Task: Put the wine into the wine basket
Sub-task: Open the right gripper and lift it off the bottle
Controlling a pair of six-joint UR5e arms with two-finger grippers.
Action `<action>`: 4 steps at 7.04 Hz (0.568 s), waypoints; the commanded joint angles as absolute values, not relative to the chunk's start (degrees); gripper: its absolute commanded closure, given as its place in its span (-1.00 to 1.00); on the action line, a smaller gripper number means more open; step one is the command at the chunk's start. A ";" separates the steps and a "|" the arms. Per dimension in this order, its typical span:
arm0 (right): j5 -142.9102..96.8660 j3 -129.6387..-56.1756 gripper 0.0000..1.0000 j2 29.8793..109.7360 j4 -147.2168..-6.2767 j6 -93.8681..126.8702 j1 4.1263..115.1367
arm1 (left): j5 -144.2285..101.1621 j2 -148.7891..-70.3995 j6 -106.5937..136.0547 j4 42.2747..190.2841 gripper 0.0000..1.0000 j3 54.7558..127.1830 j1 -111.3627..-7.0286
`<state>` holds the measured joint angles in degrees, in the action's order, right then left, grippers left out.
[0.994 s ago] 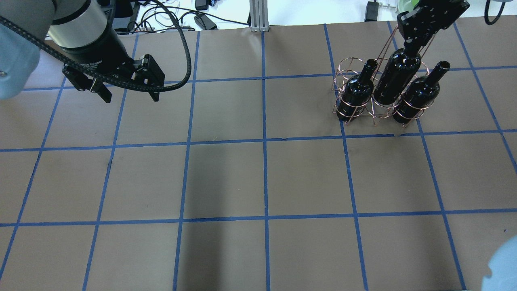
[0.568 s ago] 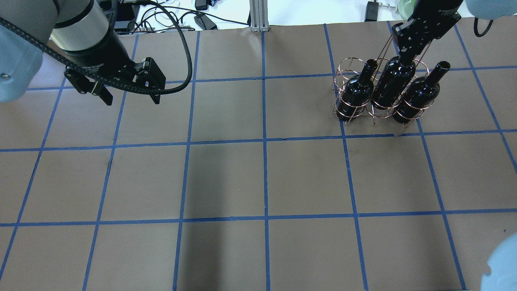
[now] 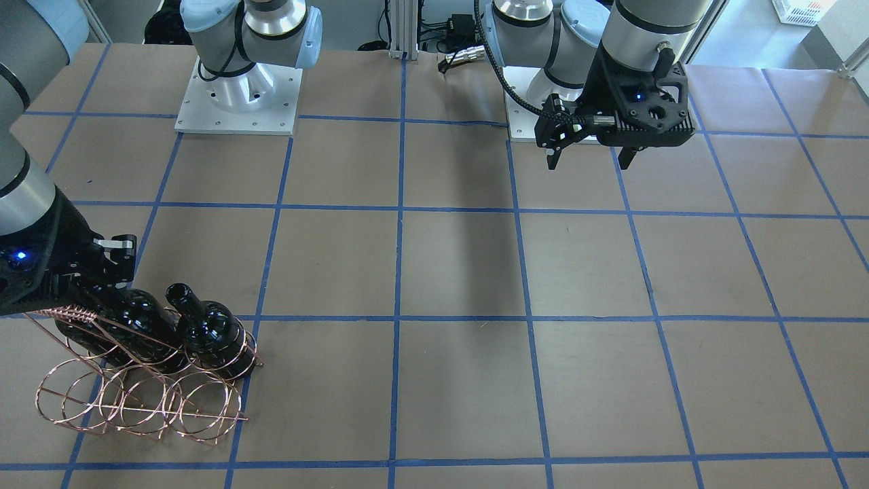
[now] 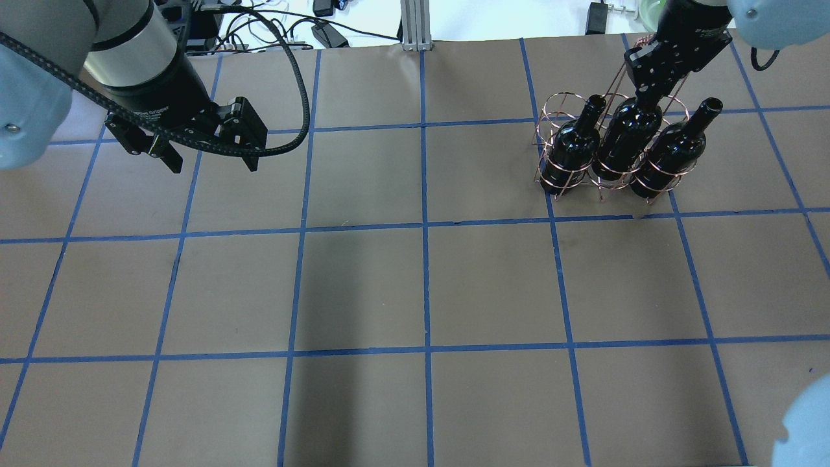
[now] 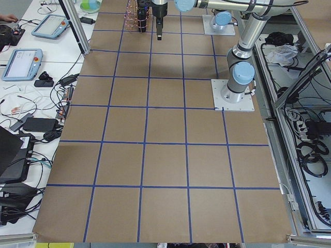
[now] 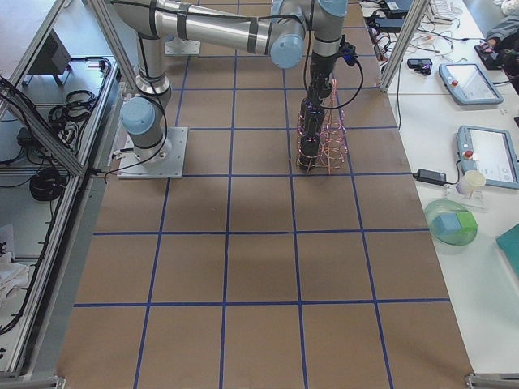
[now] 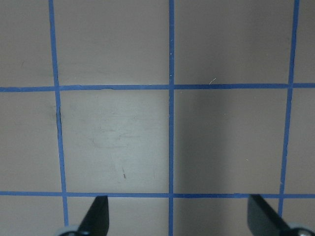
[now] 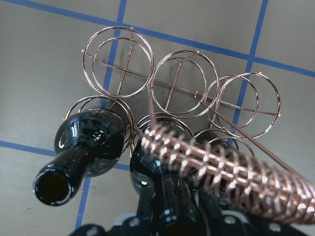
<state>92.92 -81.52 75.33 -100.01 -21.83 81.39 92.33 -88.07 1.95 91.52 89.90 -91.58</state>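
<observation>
The copper wire wine basket (image 4: pixel 563 95) stands at the table's far right, at the near left in the front view (image 3: pixel 139 407). Three black wine bottles stand in its near row: left (image 4: pixel 570 152), middle (image 4: pixel 626 139), right (image 4: pixel 668 162). My right gripper (image 4: pixel 650 91) is shut on the middle bottle's neck, beside the coil-wrapped handle (image 8: pixel 221 172). In the right wrist view the held bottle (image 8: pixel 152 182) is next to an open-mouthed bottle (image 8: pixel 74 152). The far row of hoops (image 8: pixel 172 83) holds nothing. My left gripper (image 4: pixel 207 146) hangs open and empty at the far left, fingertips (image 7: pixel 98 216) wide apart.
Brown table paper with a blue tape grid (image 4: pixel 425 227). Cables and power bricks (image 4: pixel 292 26) and an aluminium post (image 4: pixel 415 26) lie beyond the far edge. Side benches hold tablets (image 6: pixel 474 81). Both arm bases (image 3: pixel 237 102) stand at the robot's side of the table.
My right gripper has come down with the middle bottle, which now sits lower in the basket between the other two. My left gripper has shifted slightly and stays open.
</observation>
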 commanded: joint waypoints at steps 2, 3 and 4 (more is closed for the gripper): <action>93.07 -81.56 -0.99 77.85 -99.67 -21.36 81.39 | 92.46 -88.07 2.02 91.49 -1.00 89.91 -91.58; 93.25 -81.56 -0.99 79.79 -98.88 -21.01 81.56 | 92.37 -88.07 2.02 91.49 -1.00 89.91 -91.58; 93.08 -81.56 -0.99 82.59 -96.35 -20.74 81.91 | 92.46 -88.07 1.93 91.49 -1.00 89.91 -91.58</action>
<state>93.12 -81.56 79.61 -98.54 -21.10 81.58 92.41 -88.07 2.00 91.49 89.91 -91.58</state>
